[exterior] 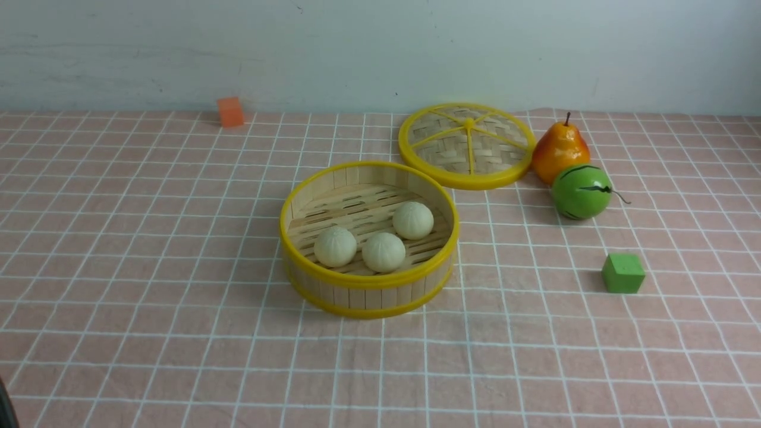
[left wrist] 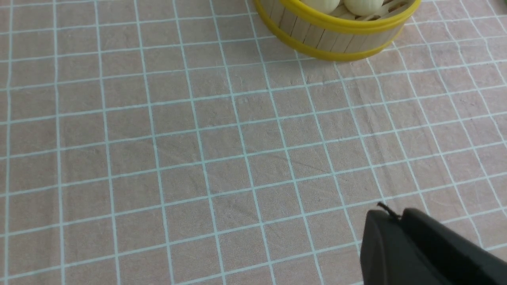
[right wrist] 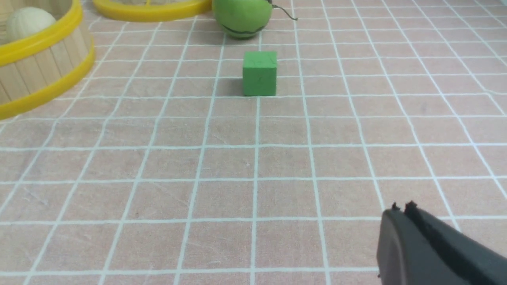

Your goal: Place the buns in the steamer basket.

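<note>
The steamer basket [exterior: 368, 279] stands in the middle of the table. Three cream-white pleated buns lie on its slatted floor: one at the left [exterior: 335, 246], one at the front middle [exterior: 383, 252], one at the back right [exterior: 412, 220]. In the left wrist view the basket's wall [left wrist: 336, 37] and two bun tops [left wrist: 362, 4] show at the far edge. In the right wrist view the basket [right wrist: 43, 63] and one bun [right wrist: 27, 21] show. My left gripper [left wrist: 396, 217] is shut and empty, well short of the basket. My right gripper [right wrist: 401, 209] is shut and empty, short of the green cube.
The flat woven lid [exterior: 467, 145] lies behind the basket to the right. A pear [exterior: 559, 151] and a green striped ball [exterior: 580, 191] stand beside it. A green cube [exterior: 622, 273] sits at the right, and an orange cube [exterior: 230, 111] at the back left.
</note>
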